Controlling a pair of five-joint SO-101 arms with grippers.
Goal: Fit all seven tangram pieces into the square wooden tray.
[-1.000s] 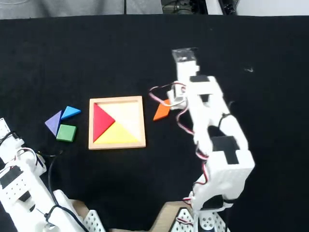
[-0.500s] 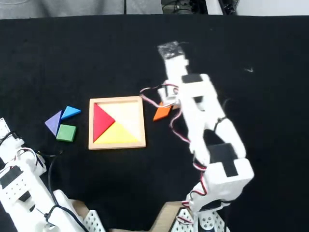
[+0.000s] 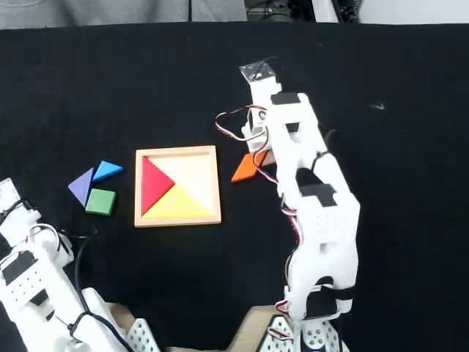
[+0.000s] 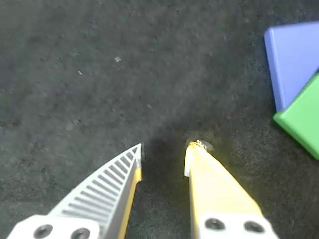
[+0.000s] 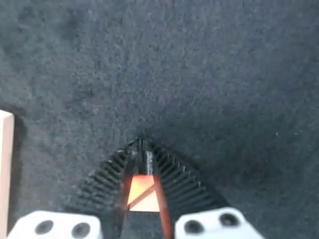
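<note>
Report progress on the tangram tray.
Done: red triangle and yellow triangle sit in the square wooden tray. In hand: nothing clearly; the orange parallelogram lies beside the tray under the right arm. Left: that, plus purple triangle, blue triangle, green square.

The high camera looks steeply down over the black table (image 3: 110, 88), with the wooden tray (image 3: 178, 150) left of centre. The left wrist camera sits close above the cloth, facing down by the purple piece (image 4: 294, 59) and green piece (image 4: 301, 122). From above, both lie left of the tray. The right wrist camera, equally close, catches the tray's edge.
</note>
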